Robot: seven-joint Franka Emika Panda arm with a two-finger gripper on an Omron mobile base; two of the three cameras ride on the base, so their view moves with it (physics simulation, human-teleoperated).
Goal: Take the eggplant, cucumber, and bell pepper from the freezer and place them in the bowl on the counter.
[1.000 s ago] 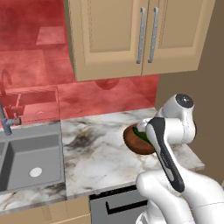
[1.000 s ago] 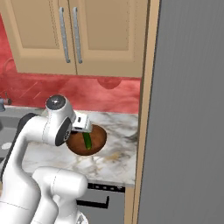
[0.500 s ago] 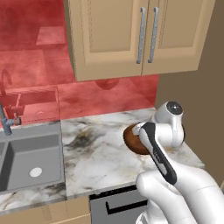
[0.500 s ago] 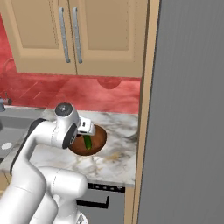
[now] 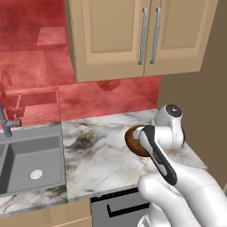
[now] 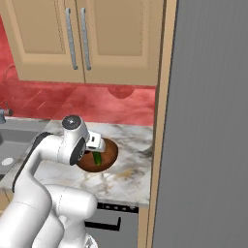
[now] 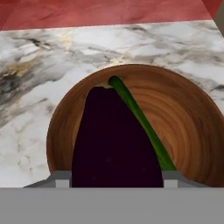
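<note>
A kitchen with a red back wall [image 5: 88, 95] and tan wooden cupboards [image 5: 142, 37] is showing in the left base view. A white and grey marble counter [image 5: 97, 146] is lying below them, and a grey steel sink [image 5: 29, 159] is sitting at its left end with a tap [image 5: 6, 122] behind it. The white arm [image 5: 170, 177] is rising from the lower right and bending over the counter. A brown wooden bowl [image 5: 132, 141] is sitting on the counter, and the arm is hiding most of it. In the right base view, the tall grey freezer [image 6: 208, 126] is standing at the right with its flat door facing us. The counter [image 6: 128, 169] is lying just left of it. The bowl [image 6: 109, 154] is resting on the counter near the freezer, and a green cucumber [image 6: 97, 158] is lying inside it. The gripper [image 6: 95, 145] is hanging over the left part of the bowl. In the hand view, the bowl [image 7: 192, 127] is sitting right below the hand on the marble counter [image 7: 35, 78]. A dark purple eggplant [image 7: 116, 144] is sticking out from the hand over the bowl, with its far end pointing at the back rim. The gripper is holding the eggplant by its near end. The cucumber [image 7: 140, 118] is lying in the bowl just right of the eggplant, partly under it.
</note>
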